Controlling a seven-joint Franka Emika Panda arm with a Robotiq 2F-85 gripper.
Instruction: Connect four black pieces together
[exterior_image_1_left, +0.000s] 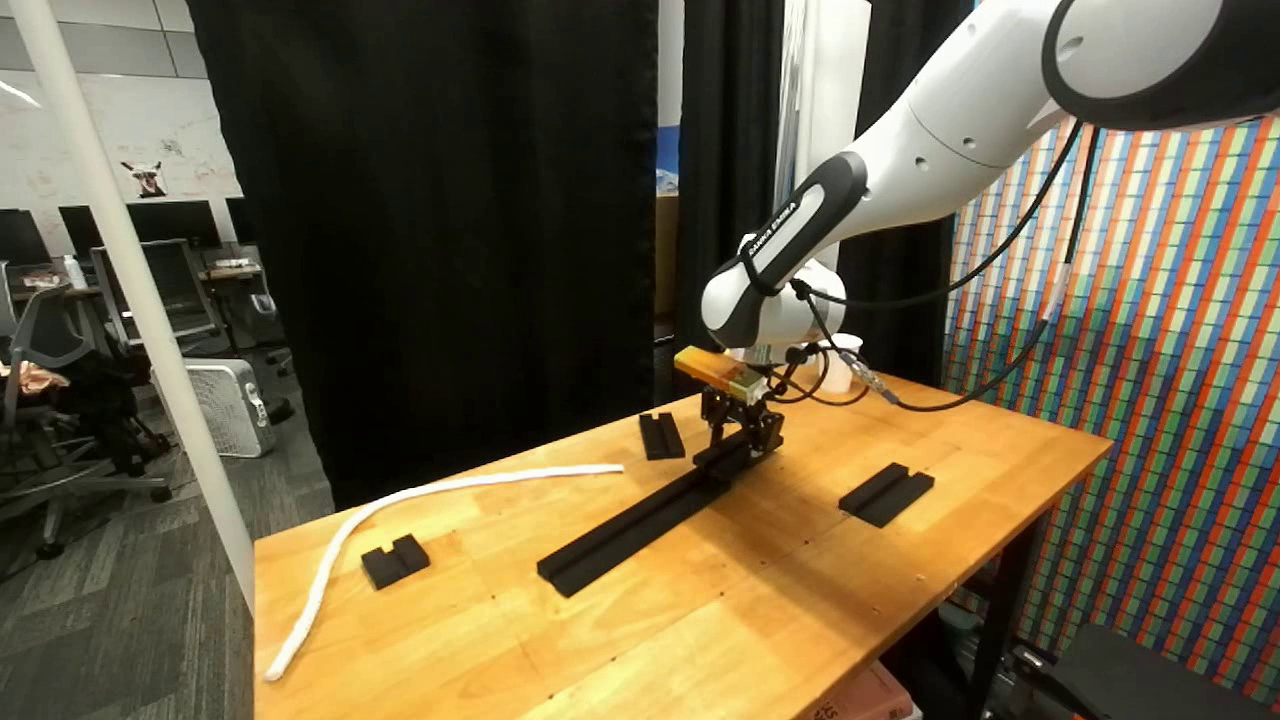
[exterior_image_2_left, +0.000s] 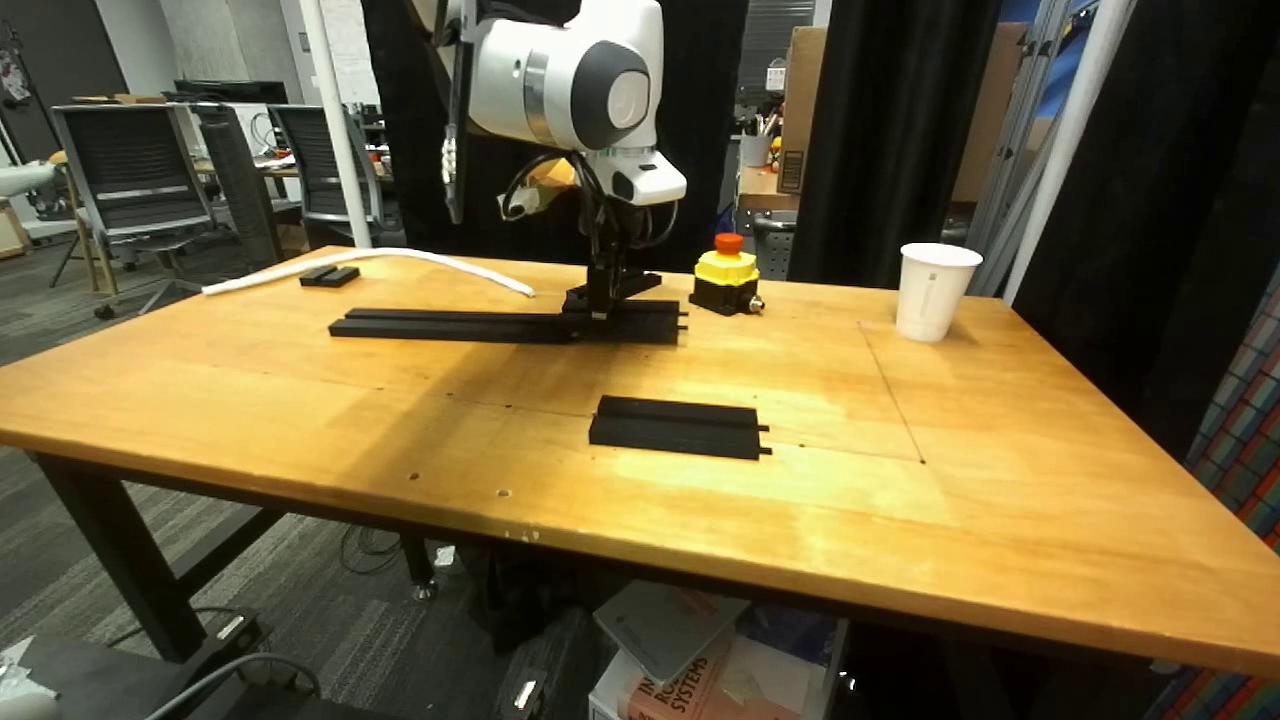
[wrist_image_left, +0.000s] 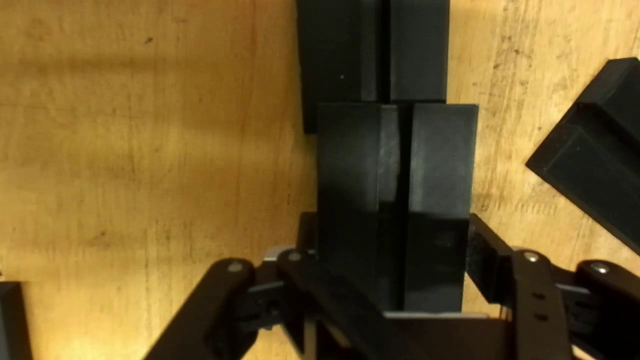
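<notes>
A long black strip of joined bars lies on the table, in both exterior views (exterior_image_1_left: 630, 525) (exterior_image_2_left: 440, 326) and at the top of the wrist view (wrist_image_left: 330, 55); its inner seams are not clear. My gripper (exterior_image_1_left: 738, 447) is shut on another black bar (wrist_image_left: 350, 165) by its sides. This held bar is in line with the strip, at its end. In the wrist view it sits slightly right of the strip and overlaps its end; I cannot tell whether they are joined. A loose black bar (exterior_image_1_left: 888, 494) (exterior_image_2_left: 680, 427) lies apart, with two short prongs at one end.
A chunky black block (exterior_image_1_left: 661, 436) lies close beside the gripper, also in the wrist view (wrist_image_left: 595, 155). Another black block (exterior_image_1_left: 395, 561) is near a curved white cable (exterior_image_1_left: 440, 487). A yellow-and-red emergency stop (exterior_image_2_left: 727, 276) and a white cup (exterior_image_2_left: 935, 290) stand on the table.
</notes>
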